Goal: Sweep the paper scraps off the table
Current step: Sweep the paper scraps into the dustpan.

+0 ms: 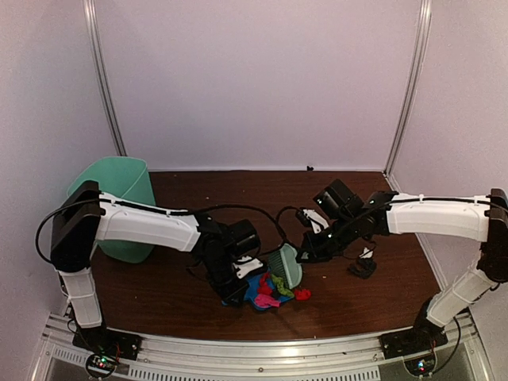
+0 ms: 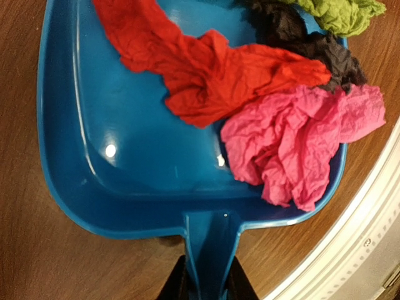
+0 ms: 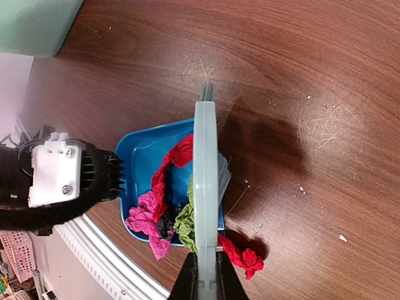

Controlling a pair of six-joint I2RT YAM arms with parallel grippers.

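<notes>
On the table (image 1: 175, 313), with the mint-green bin (image 1: 119, 198) well apart at far left, the left gripper (image 2: 209, 282) is clamped on the handle of the blue dustpan (image 2: 125, 162) lying flat near the front edge, and the right gripper (image 3: 203, 275), closed tight, holds the pale green brush (image 3: 204, 169) at the pan's mouth. Sweeping looks nearly done: most paper scraps (image 2: 294, 144), red, pink, black and green, sit in the pan, while one red scrap (image 3: 245, 257) lies on the wood just beyond the brush, so the next move likely calls for a stroke from behind it into the pan. No brand, label or writing is legible.
</notes>
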